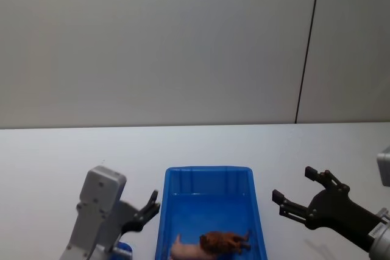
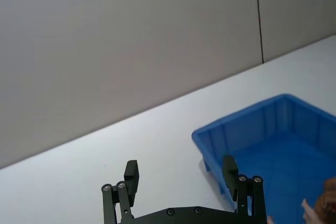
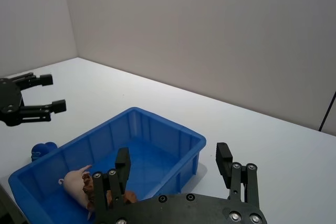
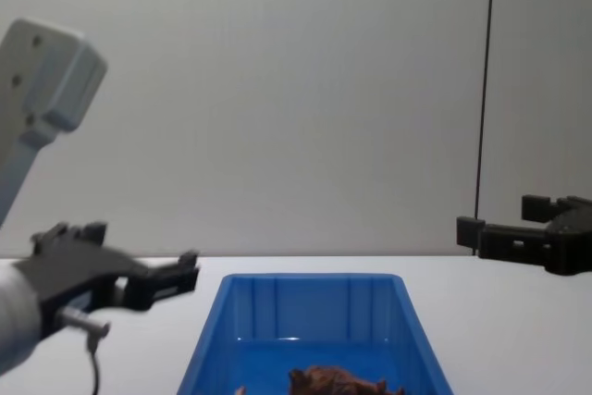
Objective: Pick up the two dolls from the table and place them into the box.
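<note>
Inside blue box (image 1: 209,178), shaggy brown doll (image 1: 224,242), pink doll (image 1: 186,249)

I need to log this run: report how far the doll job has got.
Done: the reddish-brown doll and the pale pink doll both lie touching on the floor of the blue box, at its near end. In hand: nothing; the left gripper hangs open left of the box, and the right gripper hangs open on its right. Left: no doll shows on the table, so placing looks complete.
</note>
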Motion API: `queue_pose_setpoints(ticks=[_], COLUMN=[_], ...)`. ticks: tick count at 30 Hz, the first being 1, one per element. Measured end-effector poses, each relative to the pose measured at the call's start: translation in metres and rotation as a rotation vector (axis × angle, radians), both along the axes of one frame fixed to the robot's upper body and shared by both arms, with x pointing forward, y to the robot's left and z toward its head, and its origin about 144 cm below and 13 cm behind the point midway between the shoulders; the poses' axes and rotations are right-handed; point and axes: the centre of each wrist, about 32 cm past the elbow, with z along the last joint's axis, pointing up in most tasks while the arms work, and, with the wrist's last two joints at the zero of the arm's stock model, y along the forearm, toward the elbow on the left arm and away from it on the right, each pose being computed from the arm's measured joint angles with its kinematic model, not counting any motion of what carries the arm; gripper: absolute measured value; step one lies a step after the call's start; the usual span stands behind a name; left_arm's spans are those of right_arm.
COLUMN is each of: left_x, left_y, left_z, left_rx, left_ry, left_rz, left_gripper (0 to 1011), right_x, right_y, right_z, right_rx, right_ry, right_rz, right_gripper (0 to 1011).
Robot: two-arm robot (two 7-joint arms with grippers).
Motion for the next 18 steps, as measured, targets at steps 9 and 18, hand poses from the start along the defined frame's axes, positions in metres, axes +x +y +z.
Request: queue_pose_setpoints(ticks=[9, 18], left_x=[-0.016, -0.022], left_y=[0.01, 0.018], left_z=[-0.018, -0.032], left_rx=[-0.002, -0.007], left_ry=[0.08, 0.13], left_rz=[0.049, 0.047], left_gripper=[1001, 1001], right_x=[-0.001, -0.001], right_y=[-0.001, -0.002], right_z=[0.0, 0.0], right_rx=[0.001, 0.002], right_ry=[-0.001, -0.001], right_rz=[-0.002, -0.003], right_gripper=[1001, 1001])
